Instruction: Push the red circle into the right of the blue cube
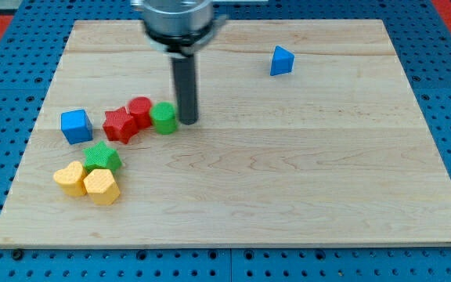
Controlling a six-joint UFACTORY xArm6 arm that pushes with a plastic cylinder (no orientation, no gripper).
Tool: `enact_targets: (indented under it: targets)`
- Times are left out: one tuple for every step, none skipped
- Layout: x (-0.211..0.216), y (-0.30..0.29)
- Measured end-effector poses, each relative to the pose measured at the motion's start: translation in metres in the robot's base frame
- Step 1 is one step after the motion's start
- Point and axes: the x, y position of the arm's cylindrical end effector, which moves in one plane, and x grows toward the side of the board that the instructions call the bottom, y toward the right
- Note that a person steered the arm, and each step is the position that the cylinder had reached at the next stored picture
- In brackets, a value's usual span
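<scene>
Eight small blocks lie on the pale wooden board; two concern this task. My tip stands at the right side of the green round block, touching it or very nearly. I have no jaws to report as wide, narrow or holding: the arm ends in a plain dark rod.

The red round wooden block, the red circle, sits to the view's left of my tip, with the green round block between us and pressed against it. On its far side it touches the red star-shaped block. The blue cube stands further to the view's left, apart from that star.

Progress, as I judge it: partial. The red circle is on the cube's right side but not against it; the star blocks the gap.

Orientation: as a disc, the red circle has no heading and no long axis that I can make out.

Off this line are the green star block, two yellow blocks and a blue triangular block.
</scene>
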Motion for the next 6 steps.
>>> enact_targets:
  targets:
    - [0.063,-0.037]
    - [0.026,0.013]
    - [-0.059,0.032]
    - [-0.051,-0.068]
    - [0.002,-0.087]
    - [-0.007,-0.096]
